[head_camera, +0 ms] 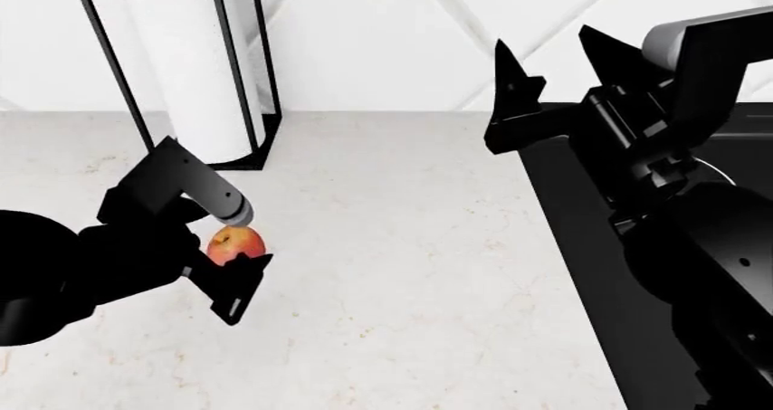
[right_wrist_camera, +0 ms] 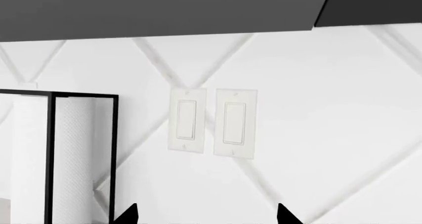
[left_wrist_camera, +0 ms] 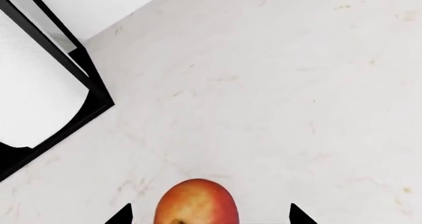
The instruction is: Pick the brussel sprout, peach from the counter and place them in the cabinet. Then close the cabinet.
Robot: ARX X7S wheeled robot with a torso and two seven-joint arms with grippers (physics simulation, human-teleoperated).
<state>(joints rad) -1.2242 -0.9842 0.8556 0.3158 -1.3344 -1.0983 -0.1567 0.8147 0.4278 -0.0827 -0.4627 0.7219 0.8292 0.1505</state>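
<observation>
Peach (head_camera: 237, 244) sits at the left of the head frame, between the 2 fingers of the left gripper (head_camera: 232, 256), low over the counter (head_camera: 399, 274). One black fingertip shows just below the fruit there; the other side is hidden by the gripper's grey link. The left wrist frame gives the closer look: the peach (left_wrist_camera: 196, 203) fills the bottom centre, red with a yellow flank, and the 2 fingertips (left_wrist_camera: 122, 215) stand apart on either side of it with counter showing in the gaps, so the jaws are open around it and do not press it. Whether the fruit rests on the counter I cannot tell.

A paper towel roll (head_camera: 199, 66) in a black wire holder (head_camera: 242, 75) stands at the upper left of the head frame, and its base shows at the left edge of the left wrist frame.

At the upper right of the head frame the right gripper (head_camera: 549, 66) is raised with its fingers spread and nothing between them, above the black stovetop (head_camera: 580, 247). Only the right wrist frame shows what it faces: 2 switches (right_wrist_camera: 213, 121) on a white wall with diagonal lines, a dark cabinet underside (right_wrist_camera: 158, 9) along the top, and the towel roll at lower left.
</observation>
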